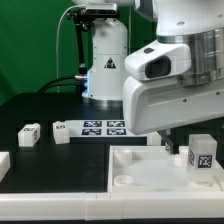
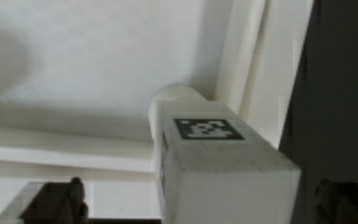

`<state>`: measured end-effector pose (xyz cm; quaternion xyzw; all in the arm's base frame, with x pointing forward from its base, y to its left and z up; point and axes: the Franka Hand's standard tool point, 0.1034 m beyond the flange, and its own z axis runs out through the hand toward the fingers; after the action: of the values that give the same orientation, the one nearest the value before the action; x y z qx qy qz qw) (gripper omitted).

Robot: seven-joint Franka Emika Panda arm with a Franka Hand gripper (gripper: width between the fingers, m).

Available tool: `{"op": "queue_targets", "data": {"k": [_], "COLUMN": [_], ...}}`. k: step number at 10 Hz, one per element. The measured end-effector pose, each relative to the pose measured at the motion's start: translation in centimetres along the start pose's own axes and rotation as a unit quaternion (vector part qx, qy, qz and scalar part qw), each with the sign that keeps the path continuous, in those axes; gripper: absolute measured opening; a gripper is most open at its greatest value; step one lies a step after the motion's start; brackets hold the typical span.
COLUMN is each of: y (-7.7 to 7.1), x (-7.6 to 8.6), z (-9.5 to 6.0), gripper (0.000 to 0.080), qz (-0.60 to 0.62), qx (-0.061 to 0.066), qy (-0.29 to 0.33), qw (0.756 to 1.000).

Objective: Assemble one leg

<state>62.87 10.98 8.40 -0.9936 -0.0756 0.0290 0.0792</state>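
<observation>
A leg [image 1: 204, 158], a stubby white block with a marker tag, stands on the right part of the white square tray [image 1: 140, 178] in the exterior view. My gripper [image 1: 188, 148] hangs right over it. In the wrist view the leg [image 2: 229, 160] lies between my fingertips [image 2: 51, 200], with a clear gap on one side and a thin gap on the other. The gripper [image 2: 197, 205] is open around the leg. The tray's floor and raised rim [image 2: 243, 60] fill the background. A second leg [image 1: 28, 133] lies on the black table at the exterior view's left.
The marker board [image 1: 95, 128] lies at the back middle of the table, in front of the arm's white base [image 1: 105, 60]. Another white part [image 1: 3, 163] shows at the exterior view's left edge. The arm's housing hides the table's right back.
</observation>
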Motion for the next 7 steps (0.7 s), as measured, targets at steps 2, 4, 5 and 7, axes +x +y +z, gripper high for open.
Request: {"op": "queue_targets", "data": {"k": [2,4,5,7], "y": [-0.34,-0.03,-0.09,-0.08], "x": [-0.01,-0.04,0.00,0.00], "z": [0.22,0.50,0.48,0.47], "gripper": [0.0649,0.0526,0.0387,0.0291], "qz": [-0.002,-0.007,-0.008,-0.008], "qx": [-0.002,-0.002,-0.002,-0.002], "qy": [0.012,0.014,0.015,0.015], "qw": [1.000,1.000,1.000,1.000]}}
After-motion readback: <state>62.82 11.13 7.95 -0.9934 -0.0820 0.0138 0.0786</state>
